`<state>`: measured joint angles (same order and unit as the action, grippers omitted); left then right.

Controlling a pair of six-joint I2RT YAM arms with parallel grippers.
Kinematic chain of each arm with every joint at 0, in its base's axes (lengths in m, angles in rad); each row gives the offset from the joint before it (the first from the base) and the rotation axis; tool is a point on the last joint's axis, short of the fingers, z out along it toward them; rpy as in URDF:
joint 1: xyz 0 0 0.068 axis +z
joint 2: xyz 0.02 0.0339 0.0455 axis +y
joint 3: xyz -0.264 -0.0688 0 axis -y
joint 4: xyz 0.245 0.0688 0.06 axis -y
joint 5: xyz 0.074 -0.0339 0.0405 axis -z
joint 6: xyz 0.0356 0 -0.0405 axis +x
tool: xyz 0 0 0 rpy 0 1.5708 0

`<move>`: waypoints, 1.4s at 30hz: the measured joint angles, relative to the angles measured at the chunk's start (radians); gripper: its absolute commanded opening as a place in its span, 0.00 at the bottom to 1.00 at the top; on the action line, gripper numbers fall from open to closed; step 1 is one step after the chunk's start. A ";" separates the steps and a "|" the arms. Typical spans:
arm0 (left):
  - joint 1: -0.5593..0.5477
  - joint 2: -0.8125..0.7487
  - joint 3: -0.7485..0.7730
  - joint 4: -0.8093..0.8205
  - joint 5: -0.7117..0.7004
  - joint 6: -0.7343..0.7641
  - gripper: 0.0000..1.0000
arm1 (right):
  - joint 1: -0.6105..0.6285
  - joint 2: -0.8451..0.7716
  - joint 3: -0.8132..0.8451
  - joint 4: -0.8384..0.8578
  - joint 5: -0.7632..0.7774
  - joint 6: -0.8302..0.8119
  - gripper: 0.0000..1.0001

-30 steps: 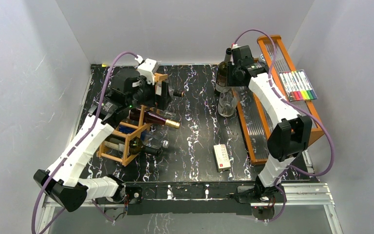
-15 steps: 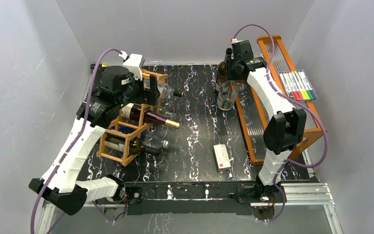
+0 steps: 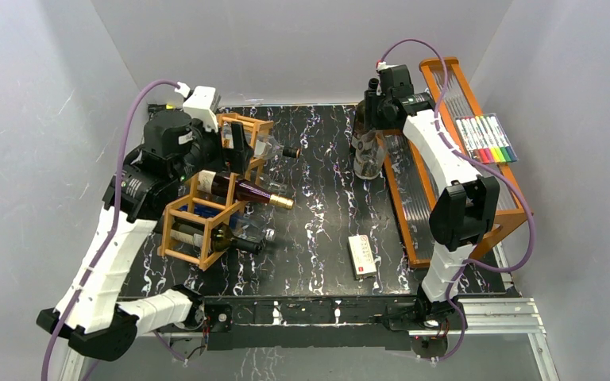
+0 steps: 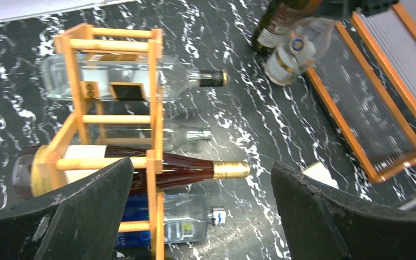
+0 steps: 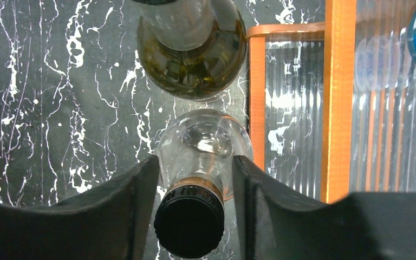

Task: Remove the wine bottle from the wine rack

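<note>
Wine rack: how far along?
Done: a dark bottle and a clear bottle stand upright beside the tiered tray. In hand: right hand straddles the clear bottle's neck; left hand hangs open over the wine rack. Left: the gold-foiled wine bottle and others lie in it.

1. We see the white-and-black jointed left arm folded back at its elbow near the base, then reaching forward.
2. Its black two-finger left gripper tilts downward, jaws spread wide.
3. The white-and-black jointed right arm stretches far forward.
4. Its black two-finger right gripper tilts downward, jaws partly open; whether they grip, we cannot tell.
</note>
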<state>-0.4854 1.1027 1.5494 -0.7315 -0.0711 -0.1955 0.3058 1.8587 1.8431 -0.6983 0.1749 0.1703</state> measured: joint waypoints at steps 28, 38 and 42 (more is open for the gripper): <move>0.000 -0.082 -0.119 0.103 0.243 -0.056 0.98 | 0.235 -0.441 -0.499 0.163 -0.473 0.198 0.98; 0.000 -0.122 -0.145 0.101 0.171 -0.074 0.98 | 0.463 -0.285 -0.542 0.327 -0.589 0.269 0.98; 0.000 -0.152 -0.151 0.089 0.105 -0.087 0.98 | 0.548 -0.276 -0.540 0.362 -0.604 0.272 0.98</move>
<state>-0.4854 0.9504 1.3979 -0.6426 0.0341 -0.2821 0.8536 1.5829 1.3033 -0.3359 -0.4290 0.4427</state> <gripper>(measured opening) 0.981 0.981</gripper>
